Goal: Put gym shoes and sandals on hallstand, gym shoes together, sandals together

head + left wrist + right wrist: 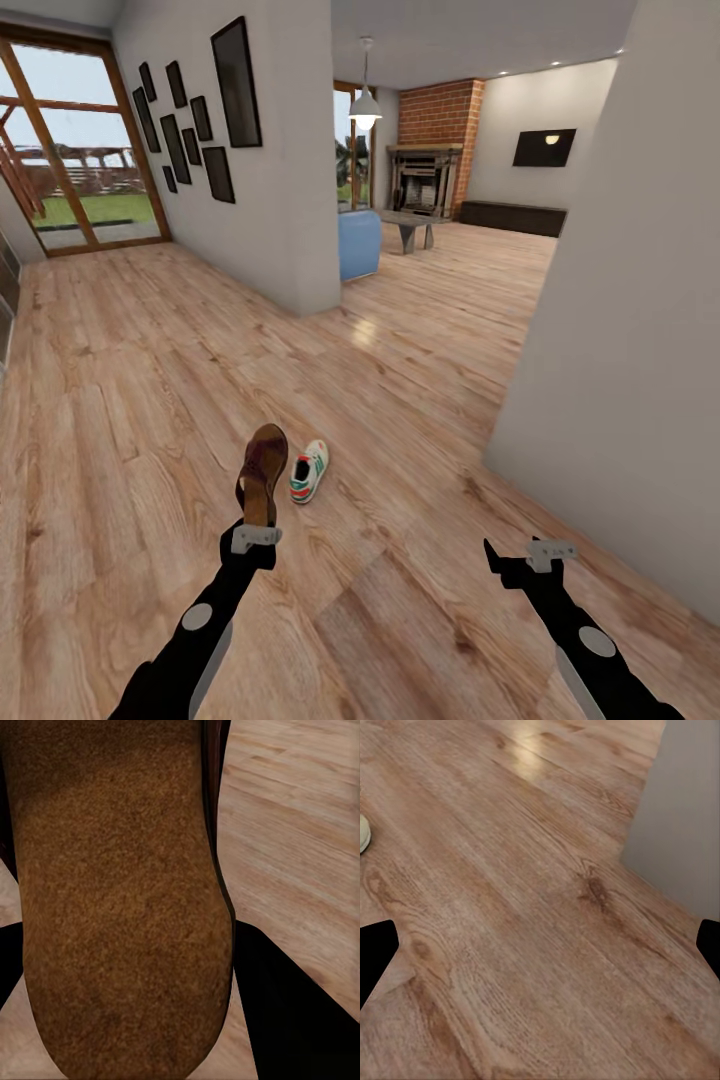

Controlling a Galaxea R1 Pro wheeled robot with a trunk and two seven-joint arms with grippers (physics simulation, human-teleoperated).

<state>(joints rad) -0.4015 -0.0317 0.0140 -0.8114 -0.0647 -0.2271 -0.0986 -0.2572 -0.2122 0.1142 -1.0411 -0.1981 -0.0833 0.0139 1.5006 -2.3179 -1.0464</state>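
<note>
My left gripper [256, 528] is shut on the heel end of a dark reddish-brown sandal [263, 473], which sticks up and forward above the corridor floor [150, 400]. Up close, the sandal's brown sole [120, 907] sits between the dark fingers [292, 1020]. A white gym shoe [309, 470] with green stripes and a red heel patch lies on the planks just right of the held sandal. Its pale toe edge [364, 832] also peeks in at the border of the right wrist view. My right gripper [515, 555] hangs open over bare floor, its fingertips [375, 956] wide apart. The hallstand is out of view.
A grey wall [630, 330] stands close on the right, and a wall corner [310, 290] with picture frames divides the corridor ahead. Beyond it are a blue armchair [358, 243], a bench and a brick fireplace. Glass doors [80, 170] are at far left.
</note>
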